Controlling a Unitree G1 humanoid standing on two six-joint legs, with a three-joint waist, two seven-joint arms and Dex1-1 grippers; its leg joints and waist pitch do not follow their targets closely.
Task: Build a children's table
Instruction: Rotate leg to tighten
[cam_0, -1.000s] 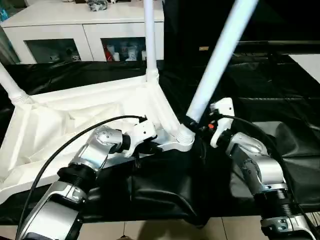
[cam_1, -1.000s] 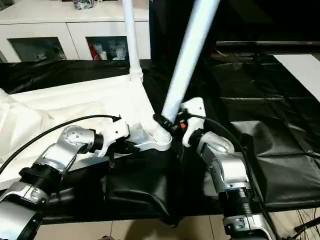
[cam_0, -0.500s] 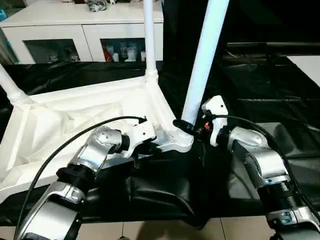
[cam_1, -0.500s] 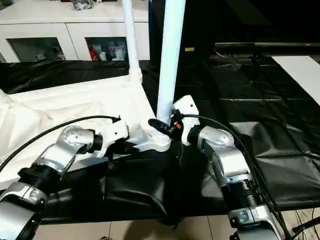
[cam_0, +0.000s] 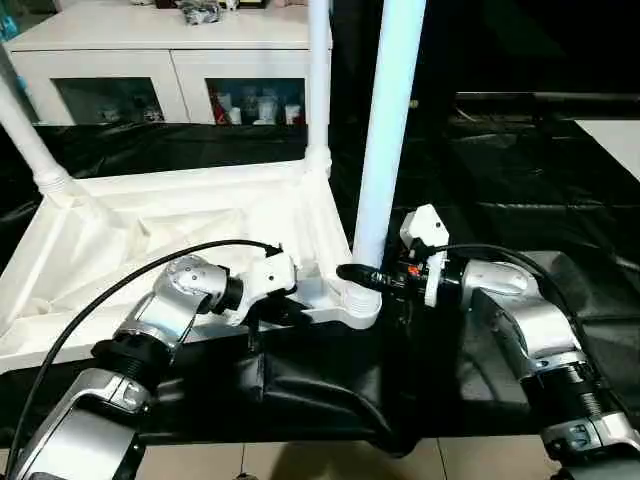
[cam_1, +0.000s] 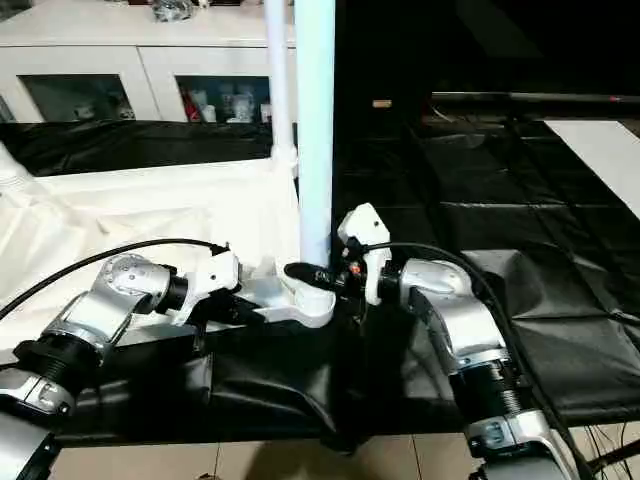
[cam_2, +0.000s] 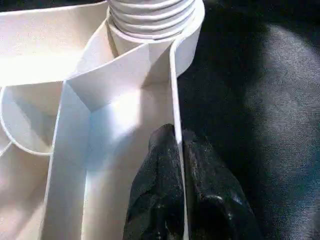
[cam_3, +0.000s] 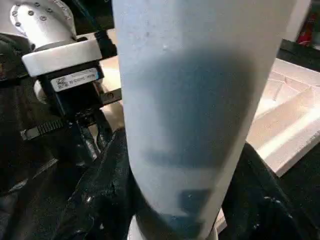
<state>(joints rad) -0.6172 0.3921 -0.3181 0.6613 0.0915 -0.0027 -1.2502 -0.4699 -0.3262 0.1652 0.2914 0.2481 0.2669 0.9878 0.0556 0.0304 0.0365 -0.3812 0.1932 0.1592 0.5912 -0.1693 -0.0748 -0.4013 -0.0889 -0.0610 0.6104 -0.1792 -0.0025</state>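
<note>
The white tabletop (cam_0: 150, 230) lies upside down on black cloth, its ribbed underside facing up. Two white legs stand in its far sockets, one at the far left (cam_0: 28, 135) and one at the back middle (cam_0: 318, 90). A third leg (cam_0: 385, 130) stands upright in the near right corner socket (cam_0: 352, 303). My right gripper (cam_0: 360, 273) is shut on this leg just above the socket, with a black finger (cam_3: 95, 200) on each side of the tube (cam_3: 190, 110). My left gripper (cam_0: 272, 310) is shut on the tabletop's rim wall (cam_2: 176, 120) just beside that socket.
A white cabinet with glass doors (cam_0: 150, 60) stands behind the work. Crumpled black cloth (cam_0: 500, 180) covers the surface to the right and front, and it bunches up under the near corner. Pale floor (cam_0: 300, 460) shows at the near edge.
The leg in my right gripper has swung from leaning right to standing upright in the corner socket. The right wrist has turned with it, while the left gripper keeps its hold on the rim.
</note>
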